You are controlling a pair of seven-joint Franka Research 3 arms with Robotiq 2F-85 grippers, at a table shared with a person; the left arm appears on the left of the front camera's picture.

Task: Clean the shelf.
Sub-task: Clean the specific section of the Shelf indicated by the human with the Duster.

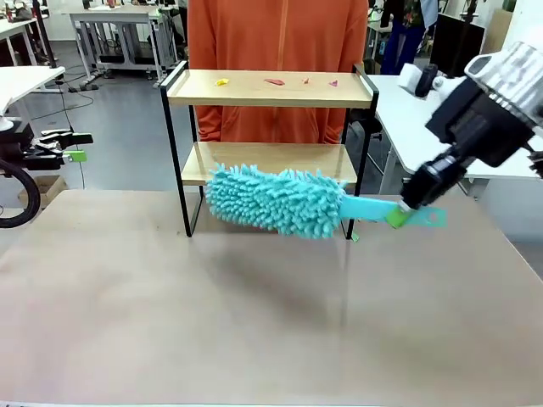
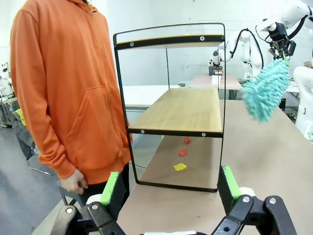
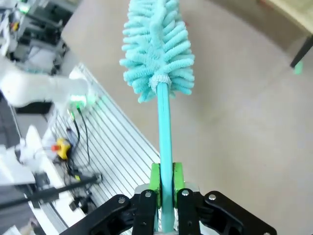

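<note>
A teal duster (image 1: 273, 202) was held by its handle in the clamped right gripper (image 1: 414, 206), its fluffy head set before the lower board of the shelf (image 1: 270, 90). Small scraps (image 1: 274, 81) were scattered along the top board. The left gripper (image 1: 72, 146) was seen well apart at the left edge, jaws spread.

That duster (image 1: 276, 202) hangs across the shelf (image 1: 280, 157)'s lower opening, person (image 1: 276, 34) blocks the back; top board (image 1: 254, 87) open from above, front table (image 1: 254, 322) free.

Bright, even indoor light; soft shadow under duster (image 1: 276, 202) on table (image 1: 127, 322); wrist views bowed at edges
</note>
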